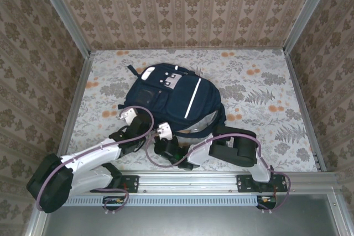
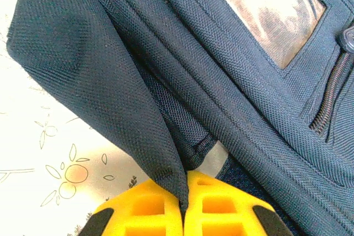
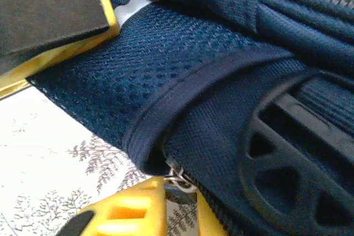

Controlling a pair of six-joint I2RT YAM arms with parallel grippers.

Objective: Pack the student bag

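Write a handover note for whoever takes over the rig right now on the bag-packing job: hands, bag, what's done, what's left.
Left hand: shut on a fold of the student bag, navy fabric at its left side.
Right hand: fingers drawn in on a metal zipper pull at the bag's near edge; it looks like a grip.
Bag: lying flat on the floral table, a long side facing the arms.
Done: both hands are on the bag. How far the zip is open cannot be told.
Left: probably run the zip open, load the bag, close it.
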